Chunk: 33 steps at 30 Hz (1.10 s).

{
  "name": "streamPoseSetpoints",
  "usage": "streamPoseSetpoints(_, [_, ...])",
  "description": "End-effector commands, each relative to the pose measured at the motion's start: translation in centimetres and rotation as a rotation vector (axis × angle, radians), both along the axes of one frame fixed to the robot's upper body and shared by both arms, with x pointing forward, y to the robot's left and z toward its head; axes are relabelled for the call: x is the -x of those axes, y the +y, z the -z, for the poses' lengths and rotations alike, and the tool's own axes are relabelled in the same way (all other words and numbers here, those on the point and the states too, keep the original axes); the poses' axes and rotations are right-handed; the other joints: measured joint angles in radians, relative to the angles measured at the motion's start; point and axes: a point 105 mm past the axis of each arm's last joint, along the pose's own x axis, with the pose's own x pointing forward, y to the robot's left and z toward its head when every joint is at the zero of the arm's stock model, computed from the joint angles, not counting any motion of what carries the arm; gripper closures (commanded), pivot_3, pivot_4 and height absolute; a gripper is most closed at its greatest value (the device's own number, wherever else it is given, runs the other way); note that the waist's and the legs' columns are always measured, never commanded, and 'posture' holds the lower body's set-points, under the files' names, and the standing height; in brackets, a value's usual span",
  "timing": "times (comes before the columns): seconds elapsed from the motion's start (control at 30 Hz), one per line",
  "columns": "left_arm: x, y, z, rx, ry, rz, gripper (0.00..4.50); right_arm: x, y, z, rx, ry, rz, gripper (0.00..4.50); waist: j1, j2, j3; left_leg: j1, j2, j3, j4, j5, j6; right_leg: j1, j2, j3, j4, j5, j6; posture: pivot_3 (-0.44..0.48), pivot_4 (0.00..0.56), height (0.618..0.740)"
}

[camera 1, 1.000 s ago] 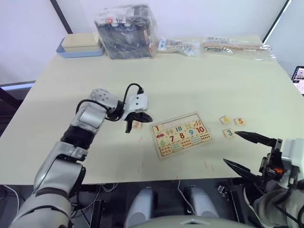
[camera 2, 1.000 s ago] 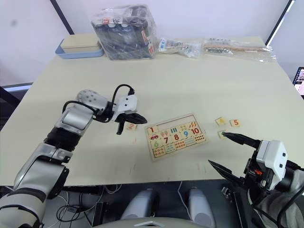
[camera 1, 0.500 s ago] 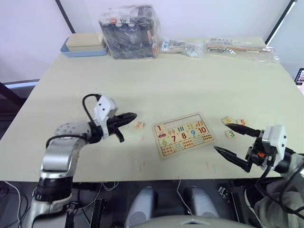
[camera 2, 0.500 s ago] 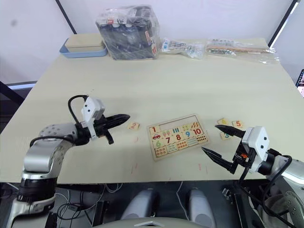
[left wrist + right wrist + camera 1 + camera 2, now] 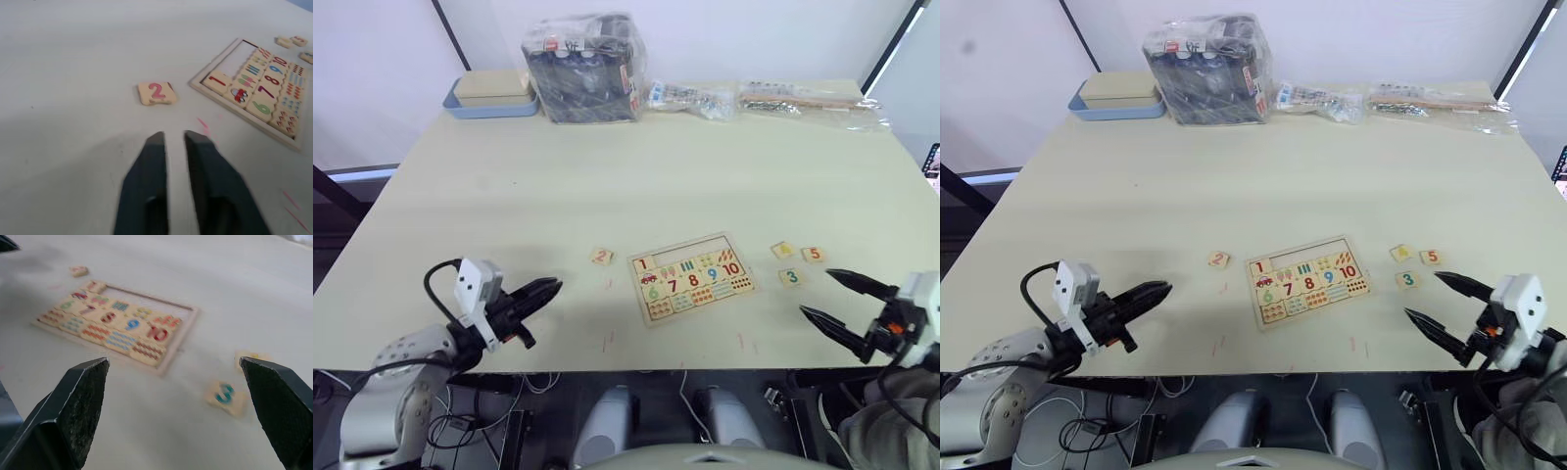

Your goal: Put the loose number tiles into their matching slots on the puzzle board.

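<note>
Left hand [image 5: 173,139] nearly pressed together, empty; right hand [image 5: 840,303] spread. I'd spread left, straddle tile 2 [image 5: 602,257] squarely beside puzzle board [image 5: 693,279].

Cream table [image 5: 705,166]. Centre-near: puzzle board [image 5: 691,278], flat. Just left of it, tile 2 [image 5: 601,257]. Right of the board, three tiles close together: yellow-digit tile [image 5: 782,250], tile 5 [image 5: 813,255], tile 3 [image 5: 790,277]. Far edge: blue tray with tan box [image 5: 489,95] at left, wrapped dark bundle [image 5: 583,67] beside it, clear bags [image 5: 764,96] to the right.
</note>
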Motion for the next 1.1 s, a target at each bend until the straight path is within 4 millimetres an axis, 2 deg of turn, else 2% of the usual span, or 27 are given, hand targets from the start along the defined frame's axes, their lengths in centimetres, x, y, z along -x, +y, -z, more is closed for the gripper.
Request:
streamPoseSetpoints(0.03, [0.7, 0.3, -0.9, -0.021, -0.052, 0.005, 2.37, 0.7, -1.9, -0.6, 0.045, -0.037, 0.041, 0.0, -0.001, 0.001, 0.0, 0.0, 0.0, 0.0, 0.0, 0.0, 0.0, 0.0, 0.0, 0.0, 0.0, 0.0, 0.0, 0.0, 0.15, 0.74])
streamPoseSetpoints(0.07, [0.9, 0.3, -0.8, -0.02, -0.047, 0.001, 2.01, 0.9, -2.3, -0.5, 0.05, -0.031, 0.049, 0.0, -0.001, 0.001, -0.001, 0.0, 0.0, 0.001, 0.0, 0.0, 0.0, 0.0, 0.0, 0.001, 0.0, 0.0, 0.0, 0.0, 0.15, 0.74])
streamPoseSetpoints(0.13, [1.1, 0.2, -0.9, -0.018, -0.044, -0.004, 1.66, 1.2, -2.7, -0.4, 0.055, -0.024, 0.058, 0.0, 0.0, 0.001, -0.001, 0.0, 0.0, 0.001, 0.0, 0.0, 0.0, 0.0, 0.0, 0.001, 0.0, 0.0, 0.0, 0.0, 0.15, 0.74])
streamPoseSetpoints(0.17, [1.2, 0.1, -1.0, -0.018, -0.043, -0.006, 1.07, 1.3, -2.8, -0.3, 0.056, -0.02, 0.06, 0.0, 0.0, 0.001, -0.001, 0.0, 0.0, 0.001, 0.0, 0.0, 0.0, 0.0, 0.0, 0.001, 0.0, 0.0, 0.0, 0.0, 0.15, 0.74])
streamPoseSetpoints(0.2, [1.3, -0.1, -1.1, -0.018, -0.043, -0.007, 1.0, 1.5, -2.9, -0.2, 0.058, -0.017, 0.062, 0.0, -0.001, 0.001, 0.0, 0.0, 0.0, 0.001, 0.0, 0.0, 0.0, 0.0, 0.0, 0.001, 0.0, 0.0, 0.0, 0.0, 0.15, 0.74])
streamPoseSetpoints(0.23, [1.3, -0.1, -1.1, -0.019, -0.041, -0.008, 0.44, 1.6, -3.0, -0.1, 0.059, -0.013, 0.063, 0.0, 0.0, 0.001, -0.001, 0.0, 0.001, 0.001, 0.0, 0.0, 0.0, 0.0, 0.0, 0.001, 0.0, 0.0, 0.0, 0.0, 0.15, 0.74])
streamPoseSetpoints(0.27, [1.3, -0.2, -1.1, -0.02, -0.04, -0.007, 0.09, 1.6, -3.0, -0.1, 0.059, -0.012, 0.063, 0.0, 0.0, 0.001, -0.001, 0.0, 0.001, 0.001, 0.0, 0.0, 0.0, 0.0, -0.002, 0.002, 0.0, 0.0, 0.0, 0.0, 0.15, 0.74])
streamPoseSetpoints(0.43, [0.6, -0.1, -1.3, -0.034, -0.041, 0.008, 0.04, 1.8, -2.4, -0.3, 0.041, -0.012, 0.027, 0.0, -0.001, 0.002, -0.001, 0.001, 0.002, 0.002, 0.0, 0.0, 0.0, 0.0, -0.001, 0.001, 0.0, 0.0, 0.0, 0.0, 0.15, 0.74])
streamPoseSetpoints(0.6, [-1.1, -0.3, -1.7, -0.075, -0.052, 0.021, 0.04, 2.0, 0.5, -1.5, 0.002, -0.022, -0.126, 0.0, -0.001, 0.004, -0.001, 0.001, 0.002, 0.002, 0.0, 0.0, 0.0, 0.0, 0.003, 0.001, 0.0, 0.0, 0.0, 0.0, 0.15, 0.74])
streamPoseSetpoints(0.77, [-3.5, -3.1, -2.9, -0.13, -0.057, -0.07, 0.04, 2.7, 3.1, -2.9, 0.008, -0.05, -0.296, 0.0, 0.001, 0.002, -0.001, 0.0, 0.001, 0.002, 0.0, 0.0, 0.0, 0.0, 0.002, 0.001, -0.001, 0.001, 0.001, 0.0, 0.15, 0.74])
streamPoseSetpoints(0.93, [-4.8, -5.1, -3.3, -0.214, -0.028, -0.138, 0.04, 2.7, 4.3, -3.5, 0.02, -0.043, -0.376, 0.0, -0.001, 0.002, -0.001, 0.0, 0.0, 0.0, -0.002, 0.0, 0.0, 0.0, 0.002, 0.0, -0.001, 0.002, 0.004, 0.0, 0.15, 0.74])
streamPoseSetpoints(1.1, [-5.8, -5.3, -1.5, -0.289, 0.086, -0.209, 0.04, 2.1, 4.3, -3.9, 0.025, -0.057, -0.38, 0.0, -0.001, 0.002, -0.001, 0.0, 0.0, 0.0, -0.003, 0.0, 0.0, 0.0, 0.003, 0.0, -0.001, 0.002, 0.004, 0.0, 0.15, 0.74])
